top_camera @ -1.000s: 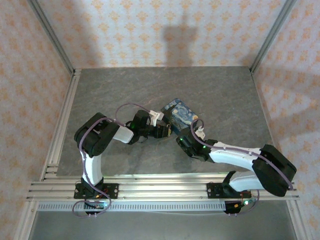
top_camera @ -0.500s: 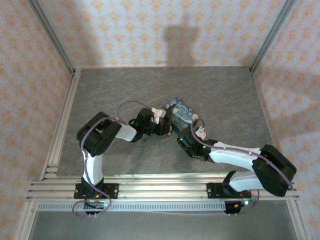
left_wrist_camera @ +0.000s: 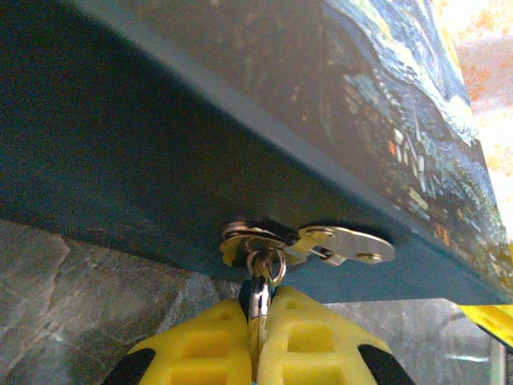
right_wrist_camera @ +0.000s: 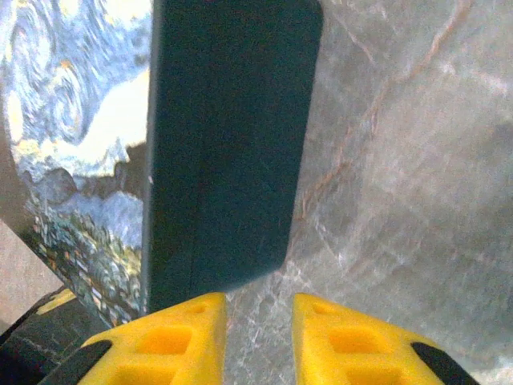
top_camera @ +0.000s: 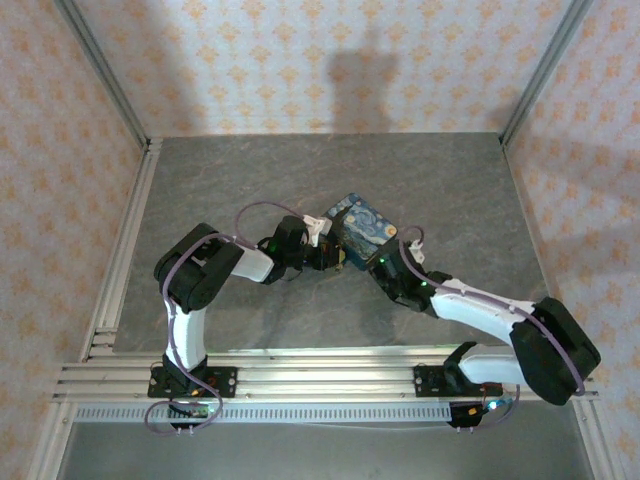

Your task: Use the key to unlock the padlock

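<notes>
The padlock (left_wrist_camera: 258, 287) is a tiny bluish-dark piece with a shiny edge and a thin ring-like shackle. It hangs at the metal hasp (left_wrist_camera: 349, 245) on the dark side of the blue swirl-painted tin (left_wrist_camera: 240, 104). My left gripper (left_wrist_camera: 258, 311) is shut on the padlock, its yellow fingers (left_wrist_camera: 313, 329) pressed together. From above, the left gripper (top_camera: 335, 258) meets the tin (top_camera: 365, 228) at its left side. My right gripper (right_wrist_camera: 258, 309) stands open with only bare table between its fingers, just short of the tin's near corner (right_wrist_camera: 224, 144). The key is out of view.
A pale gold disc (left_wrist_camera: 234, 245) sits at the hasp beside the shackle. The grey stone table (top_camera: 300, 170) is bounded by aluminium rails (top_camera: 130, 230) and patterned walls. The right arm (top_camera: 480, 310) reaches in low from the near right.
The left jaws have closed on the padlock after sliding slightly toward the tin. The right gripper has moved up and right to the tin's near corner, its jaws narrowing a little.
</notes>
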{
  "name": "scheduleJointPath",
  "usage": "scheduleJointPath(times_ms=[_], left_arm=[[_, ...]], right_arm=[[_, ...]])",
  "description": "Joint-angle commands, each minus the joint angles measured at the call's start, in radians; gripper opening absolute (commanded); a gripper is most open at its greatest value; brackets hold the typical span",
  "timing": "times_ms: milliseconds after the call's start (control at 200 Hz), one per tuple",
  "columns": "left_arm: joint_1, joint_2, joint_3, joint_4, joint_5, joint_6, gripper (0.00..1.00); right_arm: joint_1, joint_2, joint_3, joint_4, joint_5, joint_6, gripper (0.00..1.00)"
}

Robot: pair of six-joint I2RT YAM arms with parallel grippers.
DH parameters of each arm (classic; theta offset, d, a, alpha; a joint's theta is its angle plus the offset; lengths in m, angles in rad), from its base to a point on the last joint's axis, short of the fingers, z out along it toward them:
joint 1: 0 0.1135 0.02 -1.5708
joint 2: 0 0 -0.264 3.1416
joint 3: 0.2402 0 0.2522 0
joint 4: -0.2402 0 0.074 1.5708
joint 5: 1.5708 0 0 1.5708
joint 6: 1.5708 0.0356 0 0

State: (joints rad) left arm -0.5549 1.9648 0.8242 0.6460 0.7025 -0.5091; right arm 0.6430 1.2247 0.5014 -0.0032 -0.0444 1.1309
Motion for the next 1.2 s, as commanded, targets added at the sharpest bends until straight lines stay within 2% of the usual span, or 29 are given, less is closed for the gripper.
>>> scheduleJointPath(times_ms=[0,120,235,320,495,741,961,1196], left_arm=[[0.002,0.016,-0.009,0.009,0.012,-0.078,0.0],[0.002,-0.004,0.002,0.011,0.033,-0.11,0.0],[0.001,-0.022,0.021,-0.029,0.045,-0.12,0.0],[-0.003,-0.039,0.029,-0.04,0.049,-0.132,0.0],[-0.008,-0.085,0.041,-0.048,0.074,-0.16,0.0],[-0.01,-0.128,0.057,-0.093,0.143,-0.149,0.0],[-0.01,-0.107,0.072,-0.105,0.209,-0.139,0.0],[-0.01,-0.061,0.085,-0.056,0.254,-0.172,0.0]], right_arm=[[-0.027,-0.036,-0.022,0.055,-0.08,-0.108,0.26],[-0.029,-0.1,-0.021,0.072,-0.147,-0.169,0.23],[-0.027,-0.098,-0.031,0.14,-0.265,-0.195,0.2],[-0.012,-0.086,-0.04,0.187,-0.309,-0.202,0.19],[0.027,-0.019,-0.034,0.232,-0.309,-0.198,0.2],[0.016,0.045,-0.039,0.288,-0.305,-0.168,0.26],[-0.009,0.045,-0.066,0.312,-0.336,-0.174,0.28],[-0.017,0.048,-0.121,0.342,-0.295,-0.15,0.28]])
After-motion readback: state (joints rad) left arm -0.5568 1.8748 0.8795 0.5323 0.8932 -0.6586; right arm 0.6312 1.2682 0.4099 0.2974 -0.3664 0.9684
